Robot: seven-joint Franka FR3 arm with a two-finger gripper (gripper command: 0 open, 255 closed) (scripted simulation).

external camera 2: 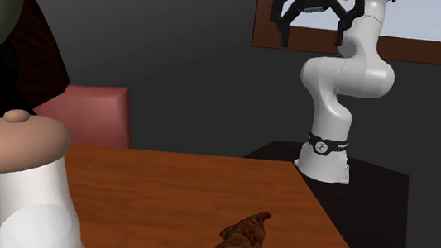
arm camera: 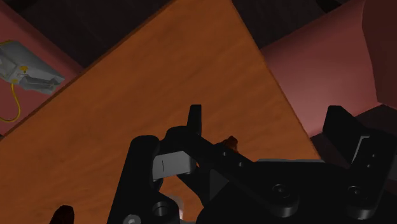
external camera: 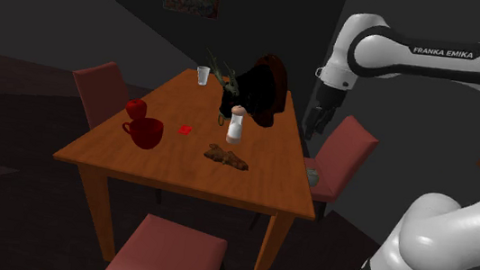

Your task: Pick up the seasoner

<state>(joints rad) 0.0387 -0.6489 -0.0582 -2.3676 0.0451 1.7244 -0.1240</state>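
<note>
Checking shoulder view first: seasoner (external camera: 236,125) stands upright near the middle of the desk (external camera: 270,178), pale body, brown cap. Red mug (external camera: 146,132) is at its 9 o'clock, a brown pastry-looking lump (external camera: 227,157) just beside it at 6, a dark bulk (external camera: 265,87) at 1, a glass (external camera: 203,75) at 11. Gripper (external camera: 317,119) hangs at the seasoner's 3 o'clock, past the desk edge and over a red chair (external camera: 347,149), well apart from the target. My read: a stand-off pose, high and to the side, so the approach can clear the dark bulk and the lump. Finger gap unreadable at this angle.

Second exterior view: camera sits low on the desk (external camera 2: 187,191), seasoner (external camera 2: 26,183) large at the frame's 8 o'clock, arm far back at 1. This fills the gap: fingers (external camera 2: 284,25) are spread wide with nothing between them, so released. Gripper (external camera 2: 312,32) is well above desk level. Bare wood lies between the lump (external camera 2: 241,241) and the seasoner, so there's room for a finger on that side.

Wrist view: fingers (arm camera: 194,121) stand apart, which confirms released. Beyond them are the desk (arm camera: 159,83) corner and the chair (arm camera: 331,57), so the hand looks at the edge, not the target. Pick not begun. I'd expect travel in over the desk, then a descent around the body below the cap.
</note>
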